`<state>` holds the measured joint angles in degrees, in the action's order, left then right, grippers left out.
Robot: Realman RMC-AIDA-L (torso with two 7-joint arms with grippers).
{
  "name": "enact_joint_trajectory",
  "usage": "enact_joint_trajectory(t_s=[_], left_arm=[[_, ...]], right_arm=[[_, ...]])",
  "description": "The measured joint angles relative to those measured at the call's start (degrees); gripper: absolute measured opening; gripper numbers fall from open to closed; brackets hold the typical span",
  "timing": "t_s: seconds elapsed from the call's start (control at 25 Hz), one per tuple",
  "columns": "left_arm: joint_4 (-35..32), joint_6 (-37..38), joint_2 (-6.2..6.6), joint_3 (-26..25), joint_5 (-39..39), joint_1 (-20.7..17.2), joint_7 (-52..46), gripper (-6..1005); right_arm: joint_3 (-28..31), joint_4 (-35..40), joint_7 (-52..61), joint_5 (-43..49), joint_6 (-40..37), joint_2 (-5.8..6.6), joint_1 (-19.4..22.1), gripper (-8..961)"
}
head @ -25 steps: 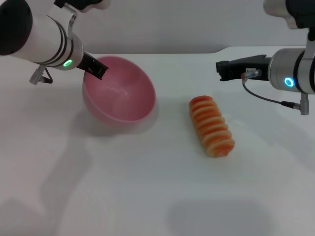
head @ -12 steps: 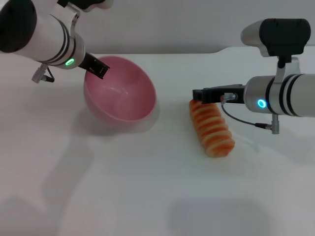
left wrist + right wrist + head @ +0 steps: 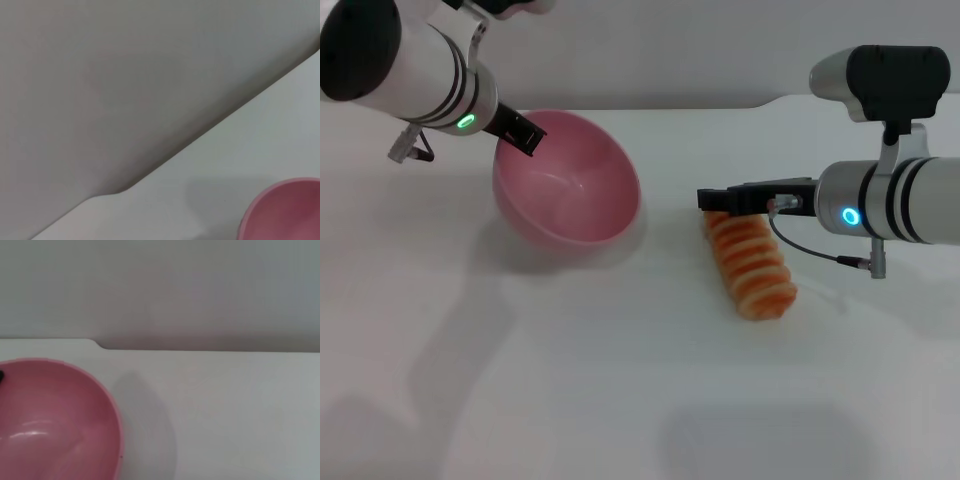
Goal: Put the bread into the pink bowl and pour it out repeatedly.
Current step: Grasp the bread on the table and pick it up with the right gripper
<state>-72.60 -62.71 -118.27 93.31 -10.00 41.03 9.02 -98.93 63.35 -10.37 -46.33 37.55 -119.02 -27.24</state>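
Note:
The pink bowl (image 3: 570, 195) is tilted on its side at the back left of the white table, its opening facing right and toward me. My left gripper (image 3: 523, 135) is shut on its far left rim. The bowl is empty; part of it shows in the left wrist view (image 3: 285, 210) and in the right wrist view (image 3: 55, 420). The bread (image 3: 752, 262), orange-red with pale stripes, lies on the table right of the bowl. My right gripper (image 3: 715, 200) reaches in from the right and sits at the bread's far end, just above or touching it.
The white table (image 3: 620, 380) stretches toward me in front of the bowl and bread. Its back edge meets a grey wall (image 3: 670, 50). A grey cable (image 3: 810, 250) hangs from the right wrist beside the bread.
My right arm has come left and down from the back right to the bread's far end. The left arm has nudged the tilted bowl slightly right.

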Motion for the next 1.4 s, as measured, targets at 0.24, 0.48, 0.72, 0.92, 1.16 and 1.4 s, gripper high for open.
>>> enact_joint_trajectory(t_s=[0.24,0.48,0.72,0.92,1.16,1.4], left_arm=[[0.0,0.0,0.03,0.0,0.05,0.16,0.03,132],[0.0,0.0,0.01,0.03,0.0,0.19,0.03,132],[0.0,-0.01,-0.03,0.39,-0.03,0.28,-0.06,133],[0.0,-0.26,-0.09,0.44,-0.03,0.39,-0.18,133],[0.0,-0.38,-0.11,0.44,-0.02,0.39,-0.35,134],[0.0,-0.4,-0.11,0.45,-0.02,0.46,-0.38,134]], right_arm=[[0.45,-1.11,0.41,0.31,-0.12,0.08,0.0,712],[0.66,-3.34,0.44,0.38,-0.83,0.1,0.07,719],[0.44,-5.16,0.44,0.37,-0.94,0.11,-0.41,718],[0.27,-5.68,0.17,0.08,-0.98,0.07,-0.93,718],[0.17,-8.71,0.02,-0.04,-1.12,0.04,-2.84,717],[0.14,-9.9,-0.01,-0.11,-1.13,0.02,-3.73,717]])
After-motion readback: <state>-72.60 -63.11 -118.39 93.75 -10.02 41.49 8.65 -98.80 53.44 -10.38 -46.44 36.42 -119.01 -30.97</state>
